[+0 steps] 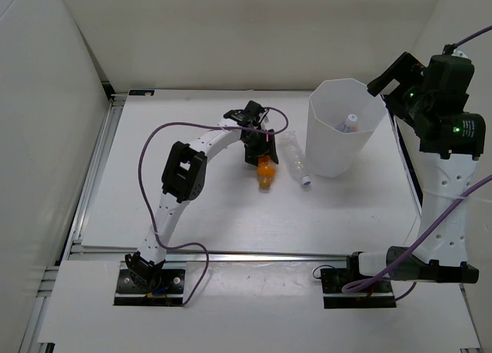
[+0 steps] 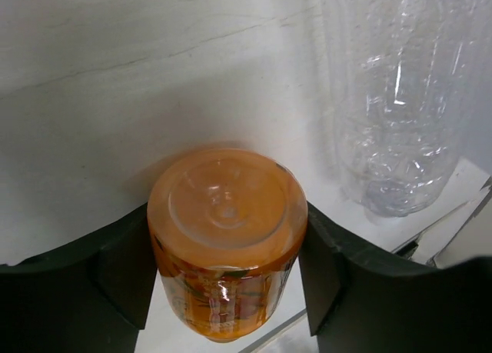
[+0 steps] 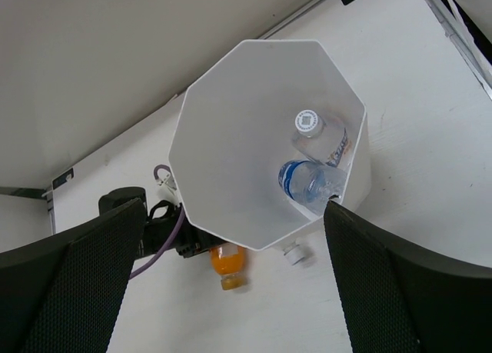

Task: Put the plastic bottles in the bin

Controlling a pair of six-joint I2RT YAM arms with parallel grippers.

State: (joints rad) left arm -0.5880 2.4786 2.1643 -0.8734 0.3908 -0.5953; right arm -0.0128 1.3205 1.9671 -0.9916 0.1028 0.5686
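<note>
My left gripper (image 1: 258, 147) is shut on the orange bottle (image 1: 265, 171), which points cap-down toward the near edge. In the left wrist view its base (image 2: 227, 203) faces the camera between my black fingers (image 2: 115, 272). The clear bottle with the white cap (image 1: 297, 165) lies on the table just right of it, also in the left wrist view (image 2: 400, 99). The white faceted bin (image 1: 330, 149) stands at the back right. It holds a blue-white labelled bottle (image 3: 323, 134) and a short blue-labelled bottle (image 3: 307, 182). My right gripper (image 3: 234, 207) is open and empty, high above the bin (image 3: 231, 122).
White walls enclose the table on the left, back and right. A metal rail (image 1: 92, 164) runs along the left edge and another along the front (image 1: 254, 254). A purple cable (image 1: 154, 138) loops over the left arm.
</note>
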